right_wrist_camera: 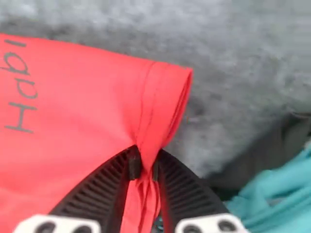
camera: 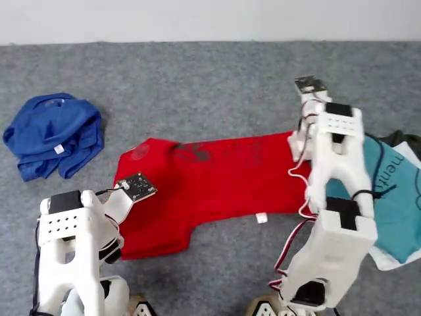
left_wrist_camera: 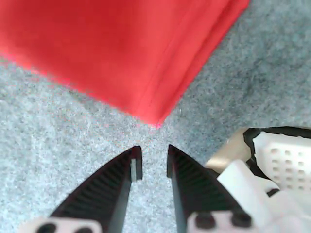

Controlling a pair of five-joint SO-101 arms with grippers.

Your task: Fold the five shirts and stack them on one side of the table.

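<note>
At the far left of the grey, felt-like desk (camera: 217, 85) a blue shirt (camera: 54, 135) lies crumpled in a loose heap, a small white label showing on its folds. Below it, at the near edge, stands the left arm (camera: 69, 243); its left pincer (left_wrist_camera: 150, 162) hangs just above bare desk with its black ribbed fingers (left_wrist_camera: 121, 179) a little apart and nothing between them, their tips just short of a pointed corner of the red shirt (left_wrist_camera: 121, 48). The red shirt (camera: 204, 184) is spread mostly flat across the middle of the desk, lying sideways, with a faint dark print on its upper half, one sleeve jutting toward the near edge and a white tag (camera: 262, 218) at its lower hem. At its right end the cloth gathers into a doubled, stitched edge, and there the right pincer (right_wrist_camera: 143, 167) is clamped on the red shirt, the fabric pinched into a narrow pleat between the fingertips. The right arm (camera: 339, 171) rises over this end. At the far right lies a teal shirt (camera: 395, 197) with dark lettering, resting on a white cloth (camera: 388, 260), with a dark garment (camera: 401, 138) at its far side
</note>
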